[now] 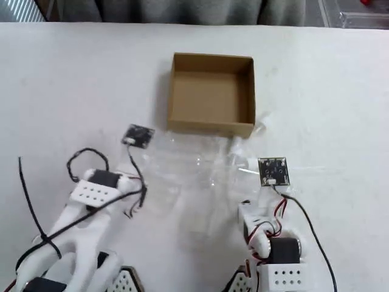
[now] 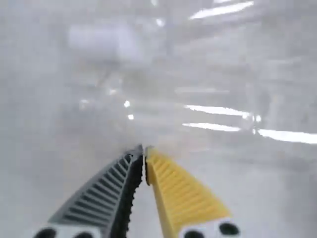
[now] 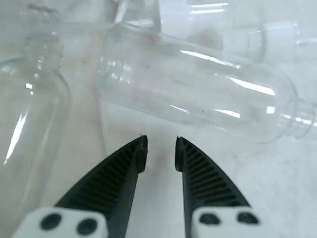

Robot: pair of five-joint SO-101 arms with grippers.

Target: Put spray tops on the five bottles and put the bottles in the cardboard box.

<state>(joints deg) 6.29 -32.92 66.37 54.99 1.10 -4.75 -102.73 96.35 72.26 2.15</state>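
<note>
The transparent bottles (image 3: 198,89) lie on the desk (image 1: 61,73) beside the cardboard box (image 1: 209,126), barely discernible from above. The left end effector (image 2: 143,151) is pinched together before a blur. The right end effector (image 3: 158,148) stands slightly apart, gripping nothing.

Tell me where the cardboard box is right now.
In the high view the cardboard box sits open near the middle of the white table, just behind the cluster of clear bottles lying on the tabletop.
</note>
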